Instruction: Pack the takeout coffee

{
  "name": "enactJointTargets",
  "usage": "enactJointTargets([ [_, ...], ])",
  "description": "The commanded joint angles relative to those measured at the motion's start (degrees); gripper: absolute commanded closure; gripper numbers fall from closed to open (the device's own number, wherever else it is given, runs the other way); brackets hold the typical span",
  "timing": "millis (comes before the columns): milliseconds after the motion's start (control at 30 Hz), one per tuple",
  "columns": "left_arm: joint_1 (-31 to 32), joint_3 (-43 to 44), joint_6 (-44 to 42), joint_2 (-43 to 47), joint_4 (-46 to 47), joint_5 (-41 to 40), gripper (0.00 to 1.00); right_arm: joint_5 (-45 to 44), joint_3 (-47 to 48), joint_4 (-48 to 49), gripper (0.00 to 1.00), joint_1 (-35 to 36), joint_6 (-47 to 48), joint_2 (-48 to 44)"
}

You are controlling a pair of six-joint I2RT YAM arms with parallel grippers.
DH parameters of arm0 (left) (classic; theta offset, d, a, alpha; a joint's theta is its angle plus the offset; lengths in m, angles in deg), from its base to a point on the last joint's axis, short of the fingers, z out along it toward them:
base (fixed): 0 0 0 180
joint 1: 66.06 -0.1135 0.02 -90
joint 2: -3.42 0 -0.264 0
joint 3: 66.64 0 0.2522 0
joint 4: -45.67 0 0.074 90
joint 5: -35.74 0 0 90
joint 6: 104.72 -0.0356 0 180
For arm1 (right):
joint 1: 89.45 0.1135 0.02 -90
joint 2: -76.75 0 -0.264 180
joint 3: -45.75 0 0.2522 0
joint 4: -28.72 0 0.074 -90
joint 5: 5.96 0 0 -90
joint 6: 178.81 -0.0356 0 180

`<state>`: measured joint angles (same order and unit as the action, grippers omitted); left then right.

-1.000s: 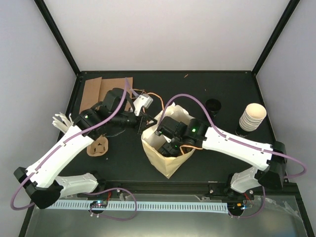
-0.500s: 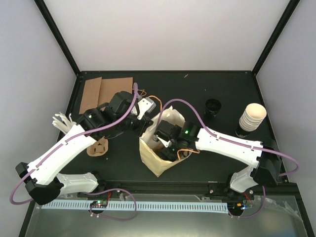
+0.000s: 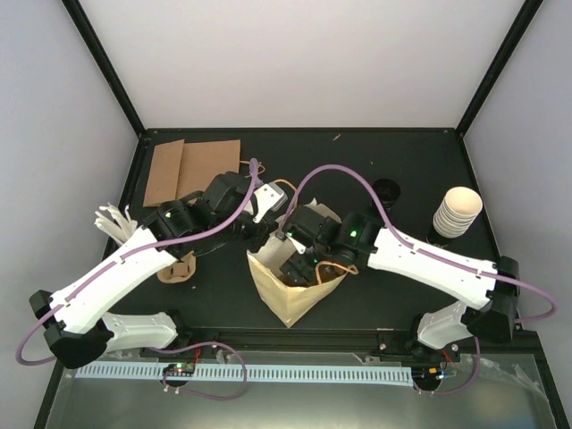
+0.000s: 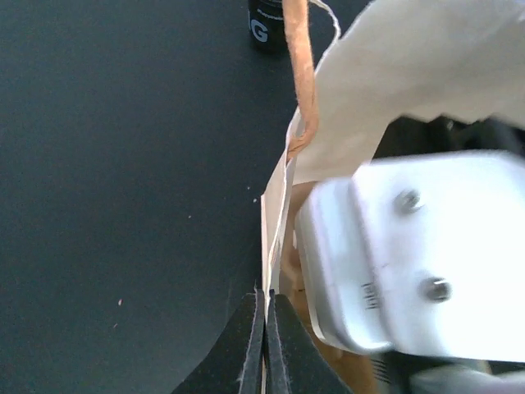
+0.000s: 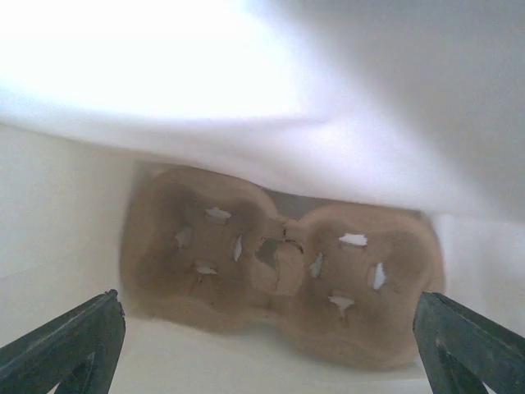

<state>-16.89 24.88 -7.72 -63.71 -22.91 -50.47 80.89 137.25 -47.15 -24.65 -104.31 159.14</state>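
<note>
Top view: the cream paper bag with loop handles (image 3: 284, 302) stood near table centre, shifted slightly toward 8 o'clock from a second before. The left gripper (image 3: 267, 236) met the bag's rim at 11 o'clock, while the right gripper (image 3: 302, 266) reached down into the mouth from 3 o'clock. The small cream-white tapered paper cups (image 3: 457, 212), stacked, sat well apart at the bag's 2 o'clock, outside it. Left wrist view: jaws pinched tight on the bag's thin paper edge. Right wrist view: jaws spread wide, holding nothing, with a brown moulded-pulp two-cup carrier (image 5: 279, 263) lying flat on the bag floor beyond the fingertips. Judgement: the carrier looked seated and the bag steadied. The coffee was not yet packed, so fetching a cup likely came next.
</note>
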Motion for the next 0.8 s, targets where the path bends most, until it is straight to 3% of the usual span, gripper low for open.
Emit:
enactJointTargets([
  [0,0.7,0.2,-1.4,0.9,-0.5,-2.0,0.98,-4.0,5.8,0.2,0.02,0.1,-0.4,-2.2],
  [400,0.8,-0.2,-1.7,2.2,-1.4,-2.7,0.98,-16.0,9.3,2.3,0.04,-0.1,-4.6,-7.4],
  [767,0.8,0.1,-3.7,3.9,-1.1,-5.1,0.99,-23.4,5.5,12.1,0.04,0.0,-8.8,-21.1],
])
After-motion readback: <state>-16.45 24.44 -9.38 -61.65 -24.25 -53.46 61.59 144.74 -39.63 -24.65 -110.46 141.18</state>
